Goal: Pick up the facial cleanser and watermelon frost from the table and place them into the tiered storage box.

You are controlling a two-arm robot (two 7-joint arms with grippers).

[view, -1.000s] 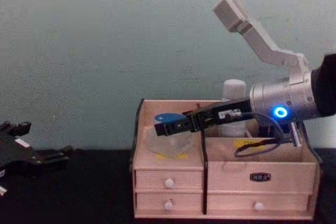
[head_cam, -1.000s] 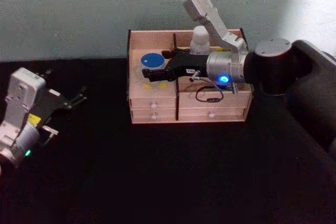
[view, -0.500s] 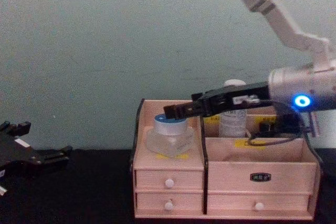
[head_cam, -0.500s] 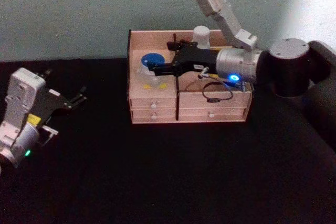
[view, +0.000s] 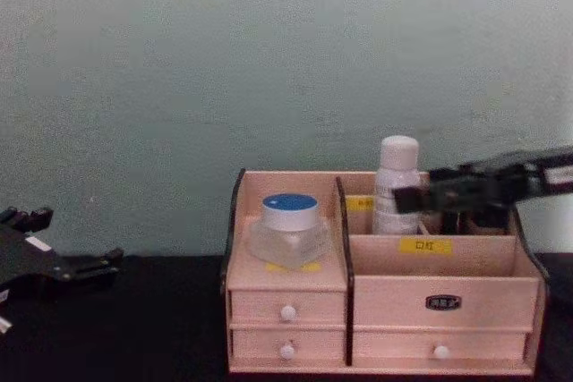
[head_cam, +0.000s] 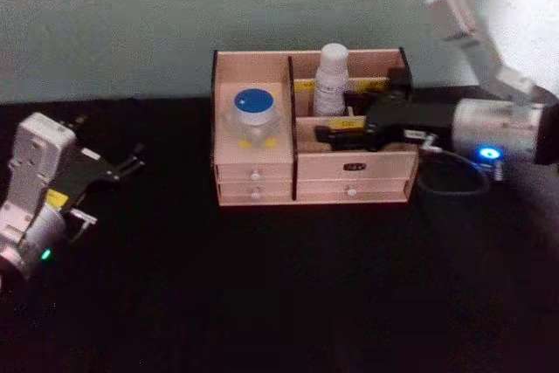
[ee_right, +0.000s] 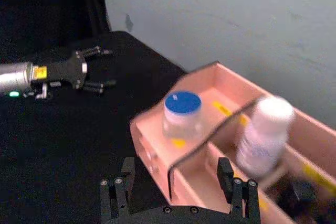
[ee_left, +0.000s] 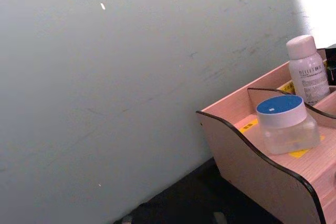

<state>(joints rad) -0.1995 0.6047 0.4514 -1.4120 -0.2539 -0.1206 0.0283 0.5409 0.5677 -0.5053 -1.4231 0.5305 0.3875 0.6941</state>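
Nearest the robot, the black surface (head_cam: 288,294) carries nothing loose that could be taken for either item. At its left edge the left gripper (head_cam: 122,166) is parked low, its fingers wide apart and holding nothing.

Farther back, near the far edge by the wall, stands the tiered storage box (head_cam: 349,166). In its left compartment, on the lower tier above the small drawers, sits the clear jar with a blue lid (head_cam: 251,113), upright and apart from both grippers. In the taller rear compartment on the right stands the white bottle (head_cam: 331,81), also upright.

The right gripper (head_cam: 325,134) hangs over the front right compartment, just in front of the bottle; its fingers are spread wide in the right wrist view and hold nothing.

Which of the two is the facial cleanser and which the watermelon frost cannot be told. Both containers being inside the box, the placing looks done; what remains seems only to clear the right arm away.
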